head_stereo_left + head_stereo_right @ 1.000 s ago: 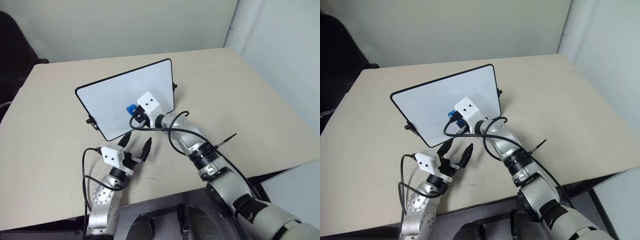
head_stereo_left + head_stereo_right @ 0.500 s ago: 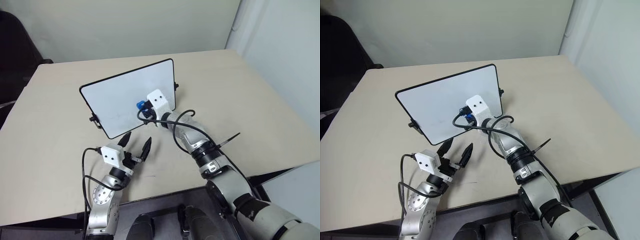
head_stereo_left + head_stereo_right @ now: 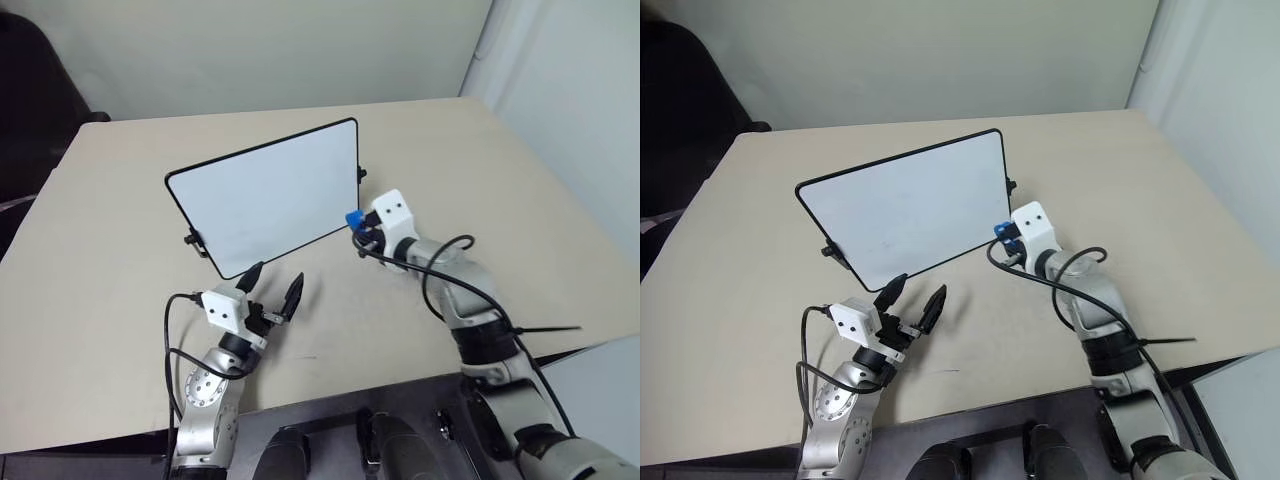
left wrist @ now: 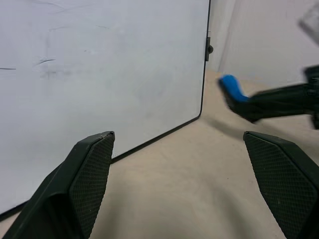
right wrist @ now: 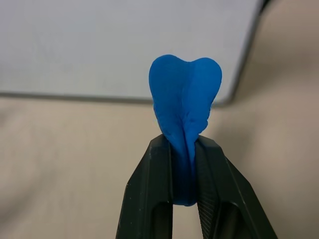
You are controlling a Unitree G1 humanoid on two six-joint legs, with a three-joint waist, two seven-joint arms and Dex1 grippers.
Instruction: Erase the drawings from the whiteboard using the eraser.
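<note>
The right end effector (image 5: pixel 185 164) pinches the eraser (image 5: pixel 184 107) just off the whiteboard's (image 3: pixel 270 195) near right corner, freeing its face. The left end effector (image 3: pixel 272 290) hovers spread over the counter (image 3: pixel 100 300).

The whiteboard (image 3: pixel 268 195) stood tilted on the table (image 3: pixel 120 310), toward its far side. The eraser (image 3: pixel 352 220) hung off the board's near right corner (just beside the frame, apart from the face). The left gripper (image 3: pixel 270 290) sat nearer, before the board's near edge and left of the eraser.
</note>
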